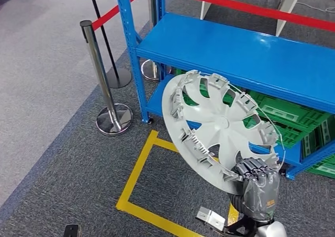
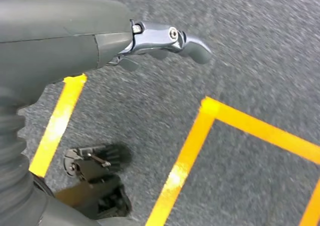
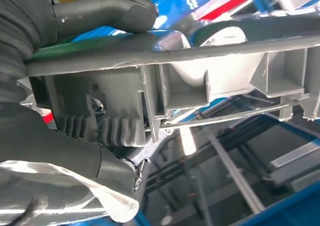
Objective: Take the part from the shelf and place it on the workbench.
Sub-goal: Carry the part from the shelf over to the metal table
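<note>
1. Now the right hand (image 1: 258,187) grips the grey wheel cover (image 1: 221,124) at its lower rim; in the right wrist view the thumb (image 3: 113,9) lies on one face of the rim and the fingers (image 3: 109,131) press on the ribbed inner face.
2. The wheel cover is in the air, tilted, in front of the blue shelf (image 1: 245,48), and its upper edge overlaps the shelf's front edge in the head view.
3. Green crates (image 1: 292,122) lie on the lower level of the shelf, behind the cover.
4. To the left of the cover, grey carpet (image 1: 51,158) lies open, with yellow tape lines (image 1: 138,164) forming a rectangle on it.
5. A chrome barrier post (image 1: 99,69) with a red belt (image 1: 114,9) stands near the shelf's left upright.
6. The left hand (image 2: 166,39) hangs above the carpet with nothing in it, its fingers held out.
</note>
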`<action>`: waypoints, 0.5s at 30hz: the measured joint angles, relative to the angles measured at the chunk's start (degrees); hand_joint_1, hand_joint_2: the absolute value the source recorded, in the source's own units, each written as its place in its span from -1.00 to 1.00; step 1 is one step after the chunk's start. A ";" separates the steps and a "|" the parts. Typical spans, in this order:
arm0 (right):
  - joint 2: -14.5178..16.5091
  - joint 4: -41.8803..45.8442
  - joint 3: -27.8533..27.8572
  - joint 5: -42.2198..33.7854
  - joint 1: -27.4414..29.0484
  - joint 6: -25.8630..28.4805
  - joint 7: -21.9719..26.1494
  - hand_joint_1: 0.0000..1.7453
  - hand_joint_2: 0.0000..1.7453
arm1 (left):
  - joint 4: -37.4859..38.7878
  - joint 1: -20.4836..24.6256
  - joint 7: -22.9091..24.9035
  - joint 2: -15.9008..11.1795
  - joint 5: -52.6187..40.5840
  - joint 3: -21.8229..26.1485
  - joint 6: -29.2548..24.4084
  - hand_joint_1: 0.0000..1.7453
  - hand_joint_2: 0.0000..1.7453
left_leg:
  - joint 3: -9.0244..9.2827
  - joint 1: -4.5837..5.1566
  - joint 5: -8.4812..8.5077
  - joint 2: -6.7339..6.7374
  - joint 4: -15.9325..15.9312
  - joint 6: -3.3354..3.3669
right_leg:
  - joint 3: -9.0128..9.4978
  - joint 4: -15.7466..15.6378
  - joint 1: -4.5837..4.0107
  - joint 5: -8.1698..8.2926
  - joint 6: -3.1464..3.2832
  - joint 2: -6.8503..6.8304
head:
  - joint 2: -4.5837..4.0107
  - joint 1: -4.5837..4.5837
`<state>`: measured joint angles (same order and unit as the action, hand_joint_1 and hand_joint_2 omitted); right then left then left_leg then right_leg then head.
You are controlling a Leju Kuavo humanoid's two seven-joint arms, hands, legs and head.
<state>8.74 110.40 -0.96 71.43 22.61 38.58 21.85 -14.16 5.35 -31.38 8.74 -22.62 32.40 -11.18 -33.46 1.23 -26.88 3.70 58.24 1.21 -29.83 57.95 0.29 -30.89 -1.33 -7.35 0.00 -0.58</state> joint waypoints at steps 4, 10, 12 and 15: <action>-0.07 0.04 -0.19 -0.01 0.01 0.00 0.23 1.00 1.00 | 0.00 0.09 0.41 -0.02 0.03 0.12 0.51 -1.00 1.00 | 0.18 -0.67 0.81 -2.83 -0.89 1.13 | -3.17 7.49 0.38 -4.75 -0.84 5.68 | 0.00 -0.51; -0.21 -0.04 -0.20 -0.08 0.20 0.00 0.45 1.00 1.00 | 0.00 -0.02 0.77 0.11 -0.16 0.18 0.95 -1.00 1.00 | -0.06 -0.91 0.80 -7.74 -0.23 0.90 | -4.47 8.05 0.77 -1.47 -1.21 8.64 | 0.00 -0.67; -0.22 -0.05 -0.19 -0.15 0.19 0.00 0.69 1.00 1.00 | 0.00 0.05 0.93 0.08 -0.36 0.20 1.01 -1.00 1.00 | -0.61 -0.92 0.66 -9.15 0.53 0.28 | -1.75 2.24 1.16 0.37 -1.20 11.22 | 0.00 -0.73; -0.23 -0.04 -0.22 -0.16 0.33 0.00 1.08 1.00 1.00 | 0.00 -0.08 1.09 -0.02 -0.66 0.21 1.05 -1.00 1.00 | -1.59 -1.05 1.06 -10.89 0.87 -0.79 | -1.09 1.20 1.12 0.26 -0.44 11.32 | 0.00 -0.69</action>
<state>8.50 110.36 -1.18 71.26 22.95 38.58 22.93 -14.16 5.27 -30.29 8.73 -23.28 32.62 -10.13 -35.05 0.18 -25.82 -7.20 59.11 0.41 -30.92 59.15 1.40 -30.63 -1.77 3.97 0.00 -1.27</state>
